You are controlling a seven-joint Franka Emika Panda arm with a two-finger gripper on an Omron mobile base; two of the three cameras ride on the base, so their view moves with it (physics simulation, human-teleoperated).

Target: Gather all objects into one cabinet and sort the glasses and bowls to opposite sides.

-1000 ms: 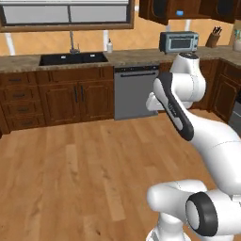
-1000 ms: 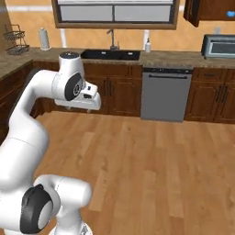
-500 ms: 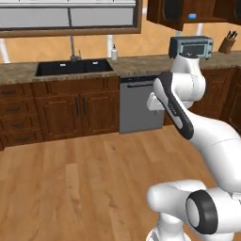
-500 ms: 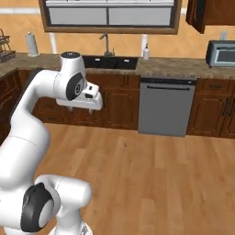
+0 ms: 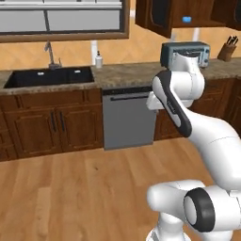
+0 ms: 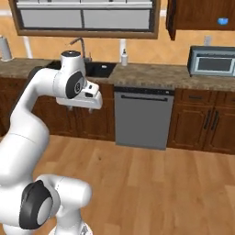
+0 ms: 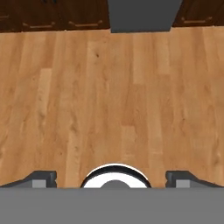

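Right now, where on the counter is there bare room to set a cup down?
The speckled stone counter lies bare between the white soap bottle and the grey toaster oven. It is crowded leftward, around the black sink and its faucet.

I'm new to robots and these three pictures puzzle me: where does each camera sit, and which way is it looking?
Left base view: sits behind the arm on its left, facing the sink, dishwasher and toaster oven; the white arm rises at lower right.
Right base view: sits behind on the right, facing the same counter; the arm rises at lower left.
Hand view: sits on the hand, looking down at the wooden floor; the open gripper shows its finger tips at the bottom.
Both base views share the sink, dishwasher, toaster oven and a soap bottle.
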